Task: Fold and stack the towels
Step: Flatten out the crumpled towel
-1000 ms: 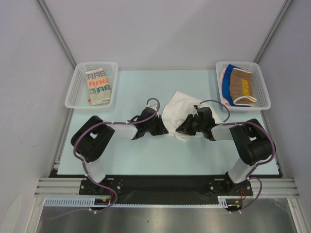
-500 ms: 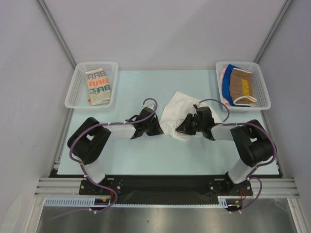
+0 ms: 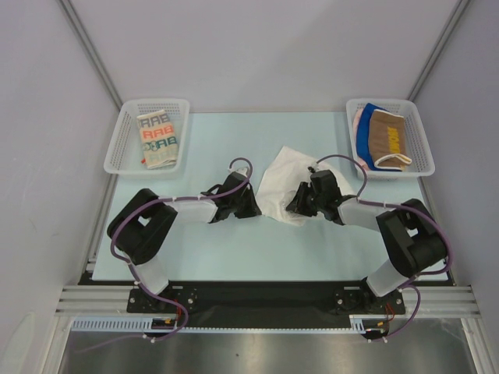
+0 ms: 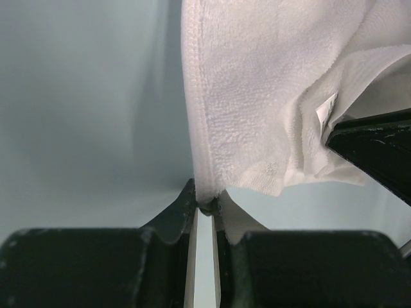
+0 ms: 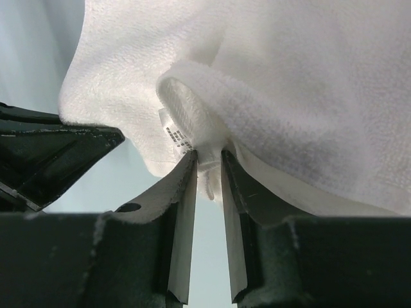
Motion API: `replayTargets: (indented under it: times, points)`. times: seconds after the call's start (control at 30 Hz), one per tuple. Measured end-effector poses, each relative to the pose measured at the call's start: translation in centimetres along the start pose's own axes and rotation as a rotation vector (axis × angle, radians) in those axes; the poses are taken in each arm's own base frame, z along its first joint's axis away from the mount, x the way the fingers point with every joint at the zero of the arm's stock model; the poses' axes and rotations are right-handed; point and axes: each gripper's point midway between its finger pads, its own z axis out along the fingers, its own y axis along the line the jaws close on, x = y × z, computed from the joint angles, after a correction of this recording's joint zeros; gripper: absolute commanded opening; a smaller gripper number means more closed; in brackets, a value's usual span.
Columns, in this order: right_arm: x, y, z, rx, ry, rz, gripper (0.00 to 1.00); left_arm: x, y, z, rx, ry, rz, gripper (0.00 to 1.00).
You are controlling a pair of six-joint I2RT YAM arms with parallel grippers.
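Note:
A plain white towel lies crumpled mid-table on the pale blue mat. My left gripper is at its left edge, shut on the stitched hem, which rises straight from the fingertips. My right gripper faces it from the right, jaws narrowly apart and opening around a thick fold of the towel beside its small label; the grip point is. Each wrist view shows the other gripper's black body close by. A cream lettered towel lies folded in the left basket.
The left white mesh basket stands at the back left. The right basket at the back right holds a brown towel on top of blue and pink ones. Grey walls close in on both sides.
My left gripper has drawn back to the left, pulling the towel's left edge with it. The right gripper has turned slightly.

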Motion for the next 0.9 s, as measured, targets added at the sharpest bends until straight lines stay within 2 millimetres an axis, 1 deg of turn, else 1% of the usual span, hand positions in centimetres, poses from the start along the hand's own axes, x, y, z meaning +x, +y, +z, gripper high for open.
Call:
replayTargets:
  times: [0.07, 0.27, 0.53, 0.73, 0.9]
  points:
    - [0.0, 0.0, 0.0, 0.009, -0.003, -0.008, 0.3, 0.0, 0.0, 0.0, 0.0, 0.0, 0.0, 0.0]
    - [0.3, 0.0, -0.2, 0.036, -0.006, -0.043, 0.34, 0.0, 0.1, -0.1, -0.003, 0.002, 0.0, 0.0]
    - [0.4, 0.3, -1.1, 0.065, -0.021, -0.088, 0.37, 0.0, 0.1, -0.1, -0.003, 0.002, 0.0, 0.0]
    - [0.4, -0.2, -1.3, 0.09, -0.024, -0.098, 0.39, 0.0, 0.1, -0.1, -0.002, 0.003, 0.0, 0.0]
    - [0.3, 0.5, -1.2, 0.091, -0.029, -0.141, 0.41, 0.0, 0.1, -0.1, -0.001, 0.003, 0.0, 0.0]
